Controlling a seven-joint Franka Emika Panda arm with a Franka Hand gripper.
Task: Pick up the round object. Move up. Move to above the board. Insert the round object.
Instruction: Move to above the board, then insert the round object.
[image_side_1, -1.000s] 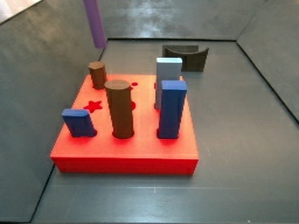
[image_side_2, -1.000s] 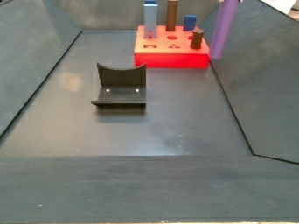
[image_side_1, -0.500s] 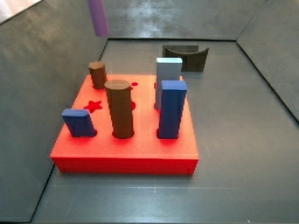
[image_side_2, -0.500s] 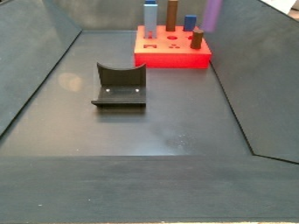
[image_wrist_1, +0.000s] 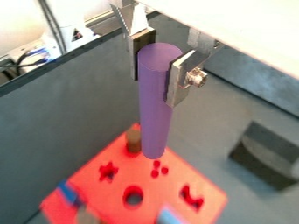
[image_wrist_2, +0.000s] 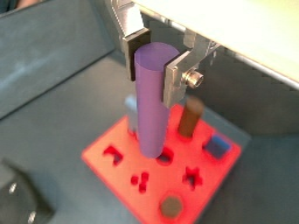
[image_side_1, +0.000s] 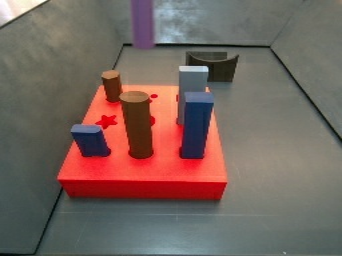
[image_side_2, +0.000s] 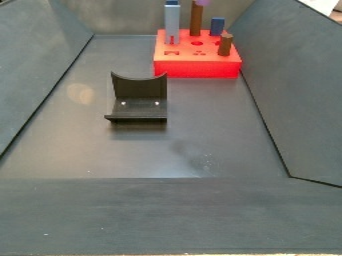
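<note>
Two pads of the hand (image_wrist_1: 162, 59) pinch the round object (image_wrist_1: 155, 105) above the board (image_wrist_1: 117, 184)

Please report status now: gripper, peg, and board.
Gripper shut on purple peg, high above red board. Peg upright, not inserted. Brown pegs and blue blocks stand on board.

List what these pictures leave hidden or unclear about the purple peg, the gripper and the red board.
- Gripper: out of frame in both side views, shown only in both wrist views.
- Purple peg: top cut off by the frame edge in a side view; in the wrist views its lower end overlaps the board, so its height above the board is unclear.
- Red board: far and small in a side view; holes indistinct.
</note>
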